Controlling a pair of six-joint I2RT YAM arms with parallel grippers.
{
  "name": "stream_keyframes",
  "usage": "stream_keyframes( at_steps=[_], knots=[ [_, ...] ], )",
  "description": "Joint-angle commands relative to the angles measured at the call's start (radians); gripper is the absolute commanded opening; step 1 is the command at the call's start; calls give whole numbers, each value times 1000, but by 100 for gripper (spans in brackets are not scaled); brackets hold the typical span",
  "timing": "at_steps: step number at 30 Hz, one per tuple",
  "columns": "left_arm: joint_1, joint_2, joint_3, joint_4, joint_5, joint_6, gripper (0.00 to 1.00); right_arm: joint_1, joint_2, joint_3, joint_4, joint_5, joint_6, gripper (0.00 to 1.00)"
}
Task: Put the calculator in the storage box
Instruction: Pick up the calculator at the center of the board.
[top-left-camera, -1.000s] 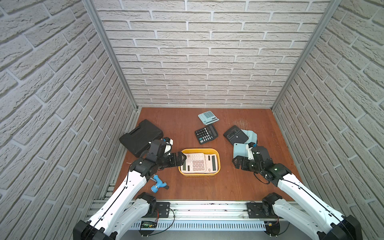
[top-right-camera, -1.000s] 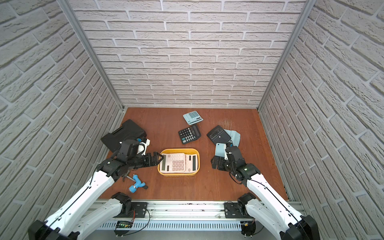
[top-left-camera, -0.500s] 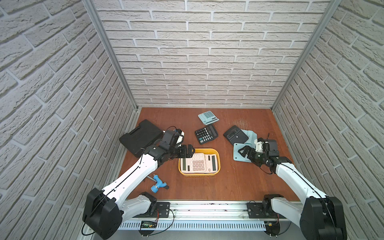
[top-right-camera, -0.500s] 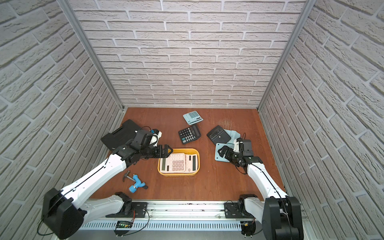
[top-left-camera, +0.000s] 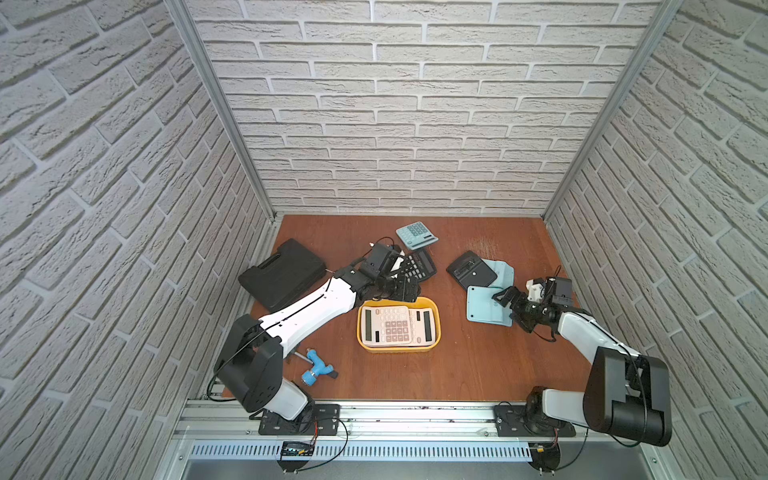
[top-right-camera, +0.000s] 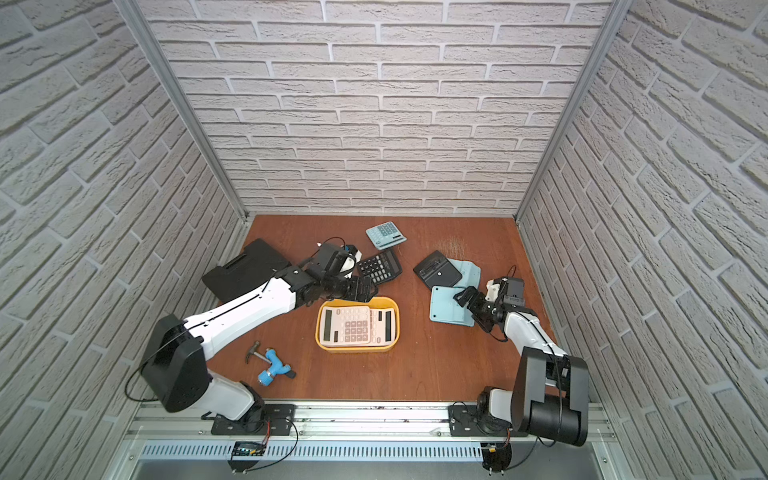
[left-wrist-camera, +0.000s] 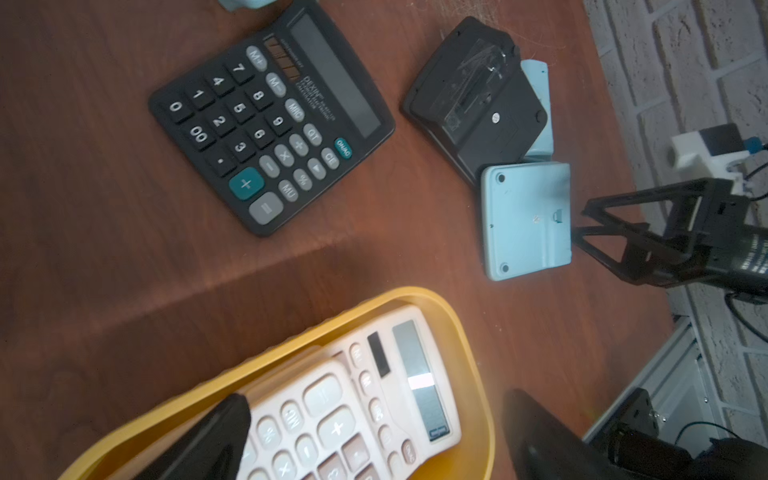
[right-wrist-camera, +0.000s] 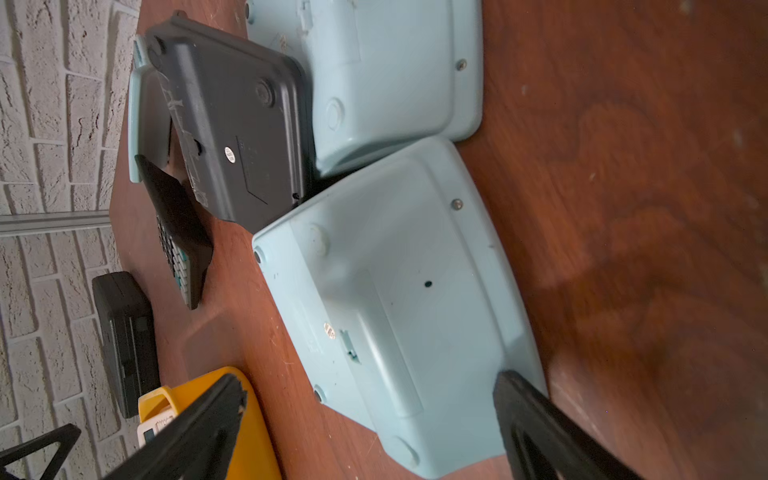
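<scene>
Storage box (top-left-camera: 397, 348) rim under gaping empty left end effector (top-left-camera: 405, 289); right end effector (left-wrist-camera: 579, 225) likewise, at blue calculator (left-wrist-camera: 523, 216)

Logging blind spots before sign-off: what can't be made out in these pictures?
- Lower pink calculator in the storage box: mostly under the upper pink calculator, every view.
- Overturned black calculator, nearer overturned light blue calculator and farther overturned light blue calculator: keys face down, every view.
- Face-up black calculator: part behind the left gripper in a top view.
</scene>
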Motion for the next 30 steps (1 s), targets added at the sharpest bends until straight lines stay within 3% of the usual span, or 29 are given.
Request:
stream_keyframes(
  at_steps=[1,8,26,30],
  knots=[
    [-19,55,63,44,3,21,98,-7,2,-6,29,24,-34,98],
    [-49,172,173,56,26,21,98,-51,25,-2,44,79,-16,98],
    [-162,565,483,64,143,-20,98,-61,161,-53,223,-75,37,95],
    [-172,629,520,69,162,-37,91,-61,186,-65,254,-102,50,95]
  ],
)
